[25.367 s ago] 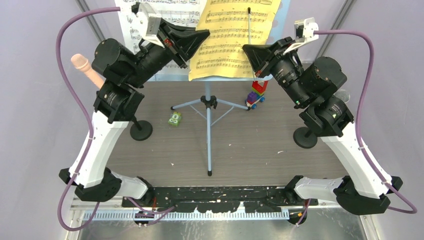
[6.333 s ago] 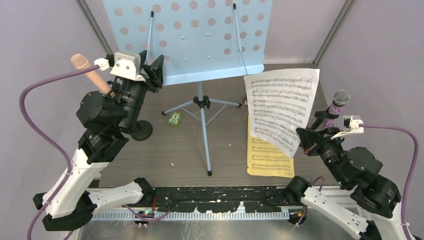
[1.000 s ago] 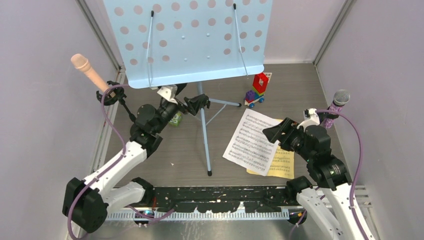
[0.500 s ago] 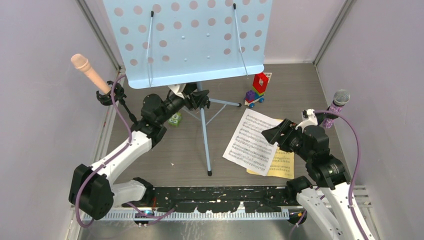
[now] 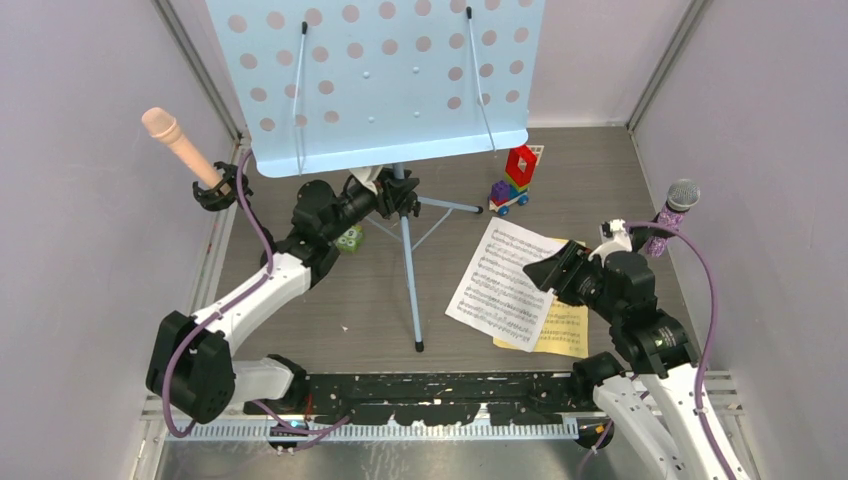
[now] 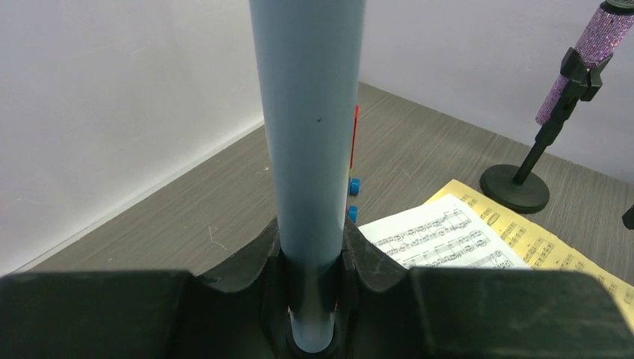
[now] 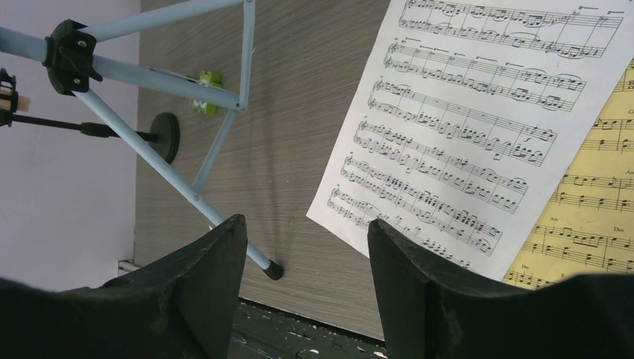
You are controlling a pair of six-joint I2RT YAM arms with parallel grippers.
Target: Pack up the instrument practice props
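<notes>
**Left gripper [image 6: 306,263] clamps the music rack [image 5: 385,75] pole**

The rack stands mid-table, toward the far edge, its upright pinched between the left fingers. The right gripper [image 7: 306,250] hangs with jaws apart and empty over the white score sheet [image 5: 500,282], which overlaps the yellow score sheet [image 5: 566,330] near the table's right edge.

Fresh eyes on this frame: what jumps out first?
The big pale-blue perforated music rack fills the top centre of the overhead view, and the left gripper is closed around its pole. On the table to the right, a white score sheet overlaps a yellow score sheet, with the right gripper open over them. A peach microphone stands by the left wall and a purple microphone by the right.
</notes>
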